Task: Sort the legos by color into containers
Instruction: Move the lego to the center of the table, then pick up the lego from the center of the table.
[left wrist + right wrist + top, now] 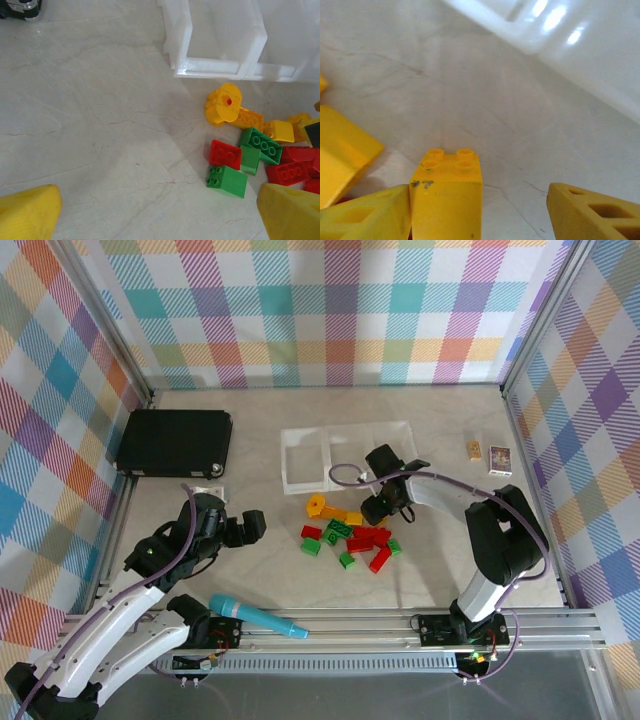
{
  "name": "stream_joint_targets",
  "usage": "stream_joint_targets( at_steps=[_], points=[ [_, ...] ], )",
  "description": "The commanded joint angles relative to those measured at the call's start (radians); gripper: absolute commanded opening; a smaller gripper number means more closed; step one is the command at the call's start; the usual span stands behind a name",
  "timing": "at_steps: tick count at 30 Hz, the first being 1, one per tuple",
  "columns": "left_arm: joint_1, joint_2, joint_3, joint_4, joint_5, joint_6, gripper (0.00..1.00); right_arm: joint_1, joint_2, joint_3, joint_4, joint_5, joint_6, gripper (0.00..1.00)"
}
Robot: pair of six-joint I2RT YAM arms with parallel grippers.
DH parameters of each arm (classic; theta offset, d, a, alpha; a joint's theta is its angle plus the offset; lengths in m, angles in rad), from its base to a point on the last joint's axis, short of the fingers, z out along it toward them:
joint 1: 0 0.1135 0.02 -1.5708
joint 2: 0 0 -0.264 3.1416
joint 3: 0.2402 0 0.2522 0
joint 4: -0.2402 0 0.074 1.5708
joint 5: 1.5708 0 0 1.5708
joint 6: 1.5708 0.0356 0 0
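Note:
The legos (350, 535), red, green and yellow-orange bricks, lie in a loose pile at mid table. Just behind them stand the containers (345, 455), white bins joined in a row. My right gripper (378, 508) is down at the pile's far edge. In the right wrist view it (485, 215) stands open around a yellow brick (447, 195); the brick touches the left finger and a gap separates it from the right finger. My left gripper (250, 525) hovers open left of the pile. Its wrist view shows it (160, 215) above bare table, with a green brick (227, 180) and red brick (225, 153) to its right.
A flat black case (175, 440) lies at the back left. A teal object (255, 616) rests near the front rail. Two small cards (499, 459) sit at the back right. The bins' white wall (580, 45) is just beyond the right gripper.

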Motion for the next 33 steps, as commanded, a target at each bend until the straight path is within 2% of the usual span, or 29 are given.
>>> stream_joint_targets(
  at_steps=[1,8,18,22,27,29,33],
  points=[
    [-0.013,-0.005,-0.010,-0.028,-0.026,-0.011,0.99,-0.016,-0.007,0.024,-0.049,0.008,0.069,0.70],
    [-0.017,-0.004,-0.009,-0.028,-0.026,-0.014,1.00,-0.020,-0.001,0.022,-0.058,-0.053,0.128,0.70],
    [-0.022,-0.002,0.000,-0.040,-0.033,-0.015,1.00,-0.018,0.045,0.033,-0.056,-0.103,0.123,0.66],
    [-0.022,0.015,0.004,-0.039,-0.023,-0.012,1.00,-0.020,0.052,0.037,-0.070,-0.094,0.114,0.61],
    [-0.022,0.040,0.003,-0.030,-0.016,-0.005,1.00,-0.020,0.053,0.042,-0.069,-0.100,0.107,0.50],
    [-0.022,0.051,0.008,-0.030,-0.016,0.000,1.00,-0.020,0.062,0.054,-0.083,-0.111,0.099,0.35],
    [-0.022,0.052,-0.001,-0.025,-0.014,-0.005,1.00,-0.020,0.061,0.072,-0.129,-0.121,0.107,0.21]
  ],
)
